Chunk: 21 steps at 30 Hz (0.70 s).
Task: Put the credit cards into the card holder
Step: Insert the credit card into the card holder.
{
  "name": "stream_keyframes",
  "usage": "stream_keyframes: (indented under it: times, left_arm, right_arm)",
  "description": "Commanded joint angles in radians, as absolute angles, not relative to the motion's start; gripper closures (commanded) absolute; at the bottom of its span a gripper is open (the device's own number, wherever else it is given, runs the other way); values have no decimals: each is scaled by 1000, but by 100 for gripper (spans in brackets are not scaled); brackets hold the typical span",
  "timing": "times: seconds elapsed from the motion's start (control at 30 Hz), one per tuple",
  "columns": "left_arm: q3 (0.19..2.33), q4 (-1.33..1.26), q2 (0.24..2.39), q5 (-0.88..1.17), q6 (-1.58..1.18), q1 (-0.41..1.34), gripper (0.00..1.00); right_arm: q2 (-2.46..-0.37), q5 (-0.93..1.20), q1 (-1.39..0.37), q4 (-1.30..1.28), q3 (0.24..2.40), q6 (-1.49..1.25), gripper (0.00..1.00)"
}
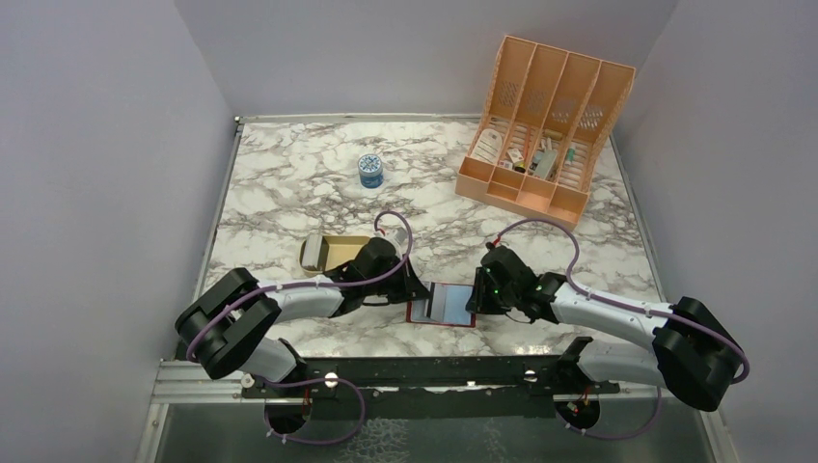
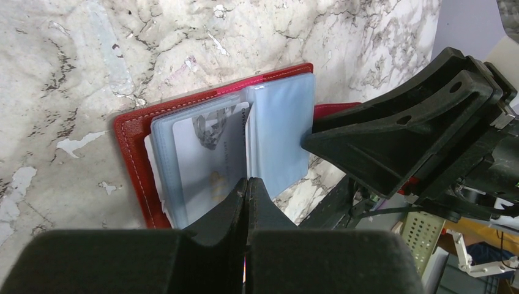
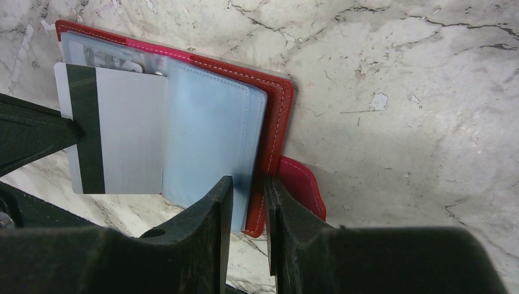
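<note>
The dark red card holder (image 1: 442, 304) lies open on the marble between my two grippers, its pale blue pockets up. A silver card with a black stripe (image 3: 116, 131) sits partly in a left pocket and sticks out to the left; it also shows in the right wrist view. My left gripper (image 2: 246, 182) is shut, and its tips pinch the card near its outer edge. My right gripper (image 3: 249, 184) is closed on the holder's right flap (image 3: 275, 116), with the blue pocket and red cover between its jaws. More greyish cards (image 1: 312, 253) lie in a tan tray.
The tan tray (image 1: 338, 249) stands just behind my left gripper. A small blue and white can (image 1: 370, 171) stands further back. A peach slotted organizer (image 1: 545, 130) with small items fills the back right. Grey walls enclose the table.
</note>
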<state>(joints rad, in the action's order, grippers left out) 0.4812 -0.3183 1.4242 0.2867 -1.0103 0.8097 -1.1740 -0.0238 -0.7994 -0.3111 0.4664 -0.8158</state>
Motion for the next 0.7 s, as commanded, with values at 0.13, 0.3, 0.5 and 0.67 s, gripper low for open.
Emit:
stream_keyframes:
  times: [0.13, 0.3, 0.5, 0.67]
  left_arm:
    - [463, -375, 1419, 276, -1019, 825, 100]
    - [451, -392, 1420, 273, -1017, 825, 100]
    - [445, -403, 1433, 260, -1018, 825, 100]
    - [444, -403, 1443, 228, -1023, 825, 100]
  right_arm:
    - [-1167, -1, -805, -295, 440, -831, 74]
    - [-1167, 0, -806, -295, 440, -833, 74]
    - [-1166, 4, -806, -294, 442, -833, 74]
    - [-1167, 9, -807, -290, 437, -840, 74]
